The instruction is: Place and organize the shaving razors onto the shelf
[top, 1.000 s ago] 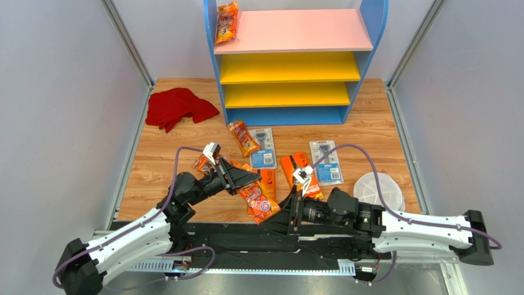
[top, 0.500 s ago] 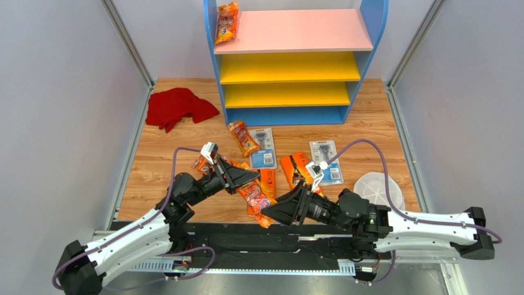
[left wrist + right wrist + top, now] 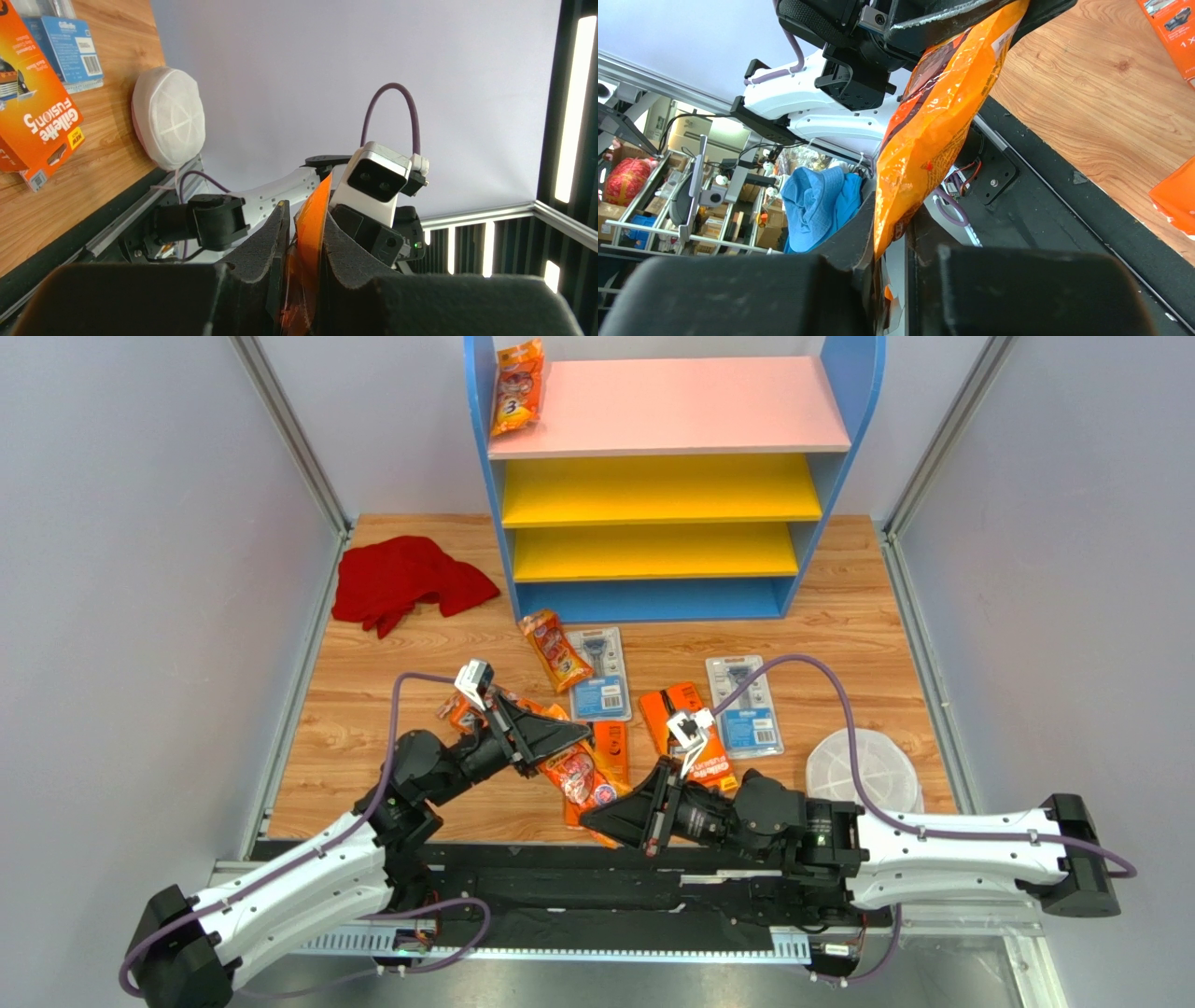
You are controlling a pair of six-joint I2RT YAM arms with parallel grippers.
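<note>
A narrow orange razor bag [image 3: 585, 780] hangs above the table's front edge, held at both ends. My left gripper [image 3: 564, 742] is shut on its upper end [image 3: 313, 224]. My right gripper [image 3: 613, 821] has its jaws pressed onto the lower end [image 3: 939, 119]. The shelf [image 3: 671, 476] stands at the back, with one orange bag [image 3: 516, 387] on its pink top board. On the table lie another orange bag [image 3: 554, 651], two grey-blue blister cards [image 3: 601, 674] [image 3: 745, 704], an orange box [image 3: 686, 734] and an orange card [image 3: 613, 751].
A red cloth [image 3: 408, 580] lies crumpled left of the shelf. A round white lidded dish [image 3: 867, 772] sits at the right front, just beyond my right arm. Grey walls close in both sides of the wooden table [image 3: 856, 616].
My right gripper has swung left to the bag's lower end and gone from wide open to shut on it. The left gripper has kept hold of the bag in place.
</note>
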